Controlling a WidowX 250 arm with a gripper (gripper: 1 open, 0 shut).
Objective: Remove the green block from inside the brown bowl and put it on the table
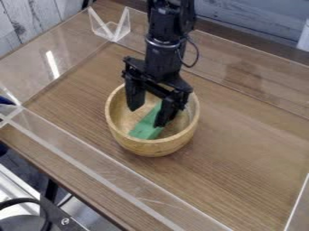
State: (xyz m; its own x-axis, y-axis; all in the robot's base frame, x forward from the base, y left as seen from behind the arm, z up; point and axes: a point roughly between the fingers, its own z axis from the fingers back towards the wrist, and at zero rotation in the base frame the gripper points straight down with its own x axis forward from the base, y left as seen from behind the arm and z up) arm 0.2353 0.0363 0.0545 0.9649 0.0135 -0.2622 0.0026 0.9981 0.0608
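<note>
The brown bowl (121, 126) stands near the middle of the table (241, 153). Inside it the green block (152, 125) lies slanted, its far end leaning up toward the right wall of the bowl. My black gripper (154, 107) points steeply down into the bowl and is open. One of its fingers (133, 97) is at the left of the block and the other is by the block's upper right end. I cannot tell whether either finger touches the block. The block's far end is partly hidden behind the right finger.
Low clear acrylic walls (72, 167) run along the table's edges. A clear acrylic piece (110, 24) stands at the back left. Bare tabletop lies to the right of and in front of the bowl. Dark cabling (24, 217) shows below the front left corner.
</note>
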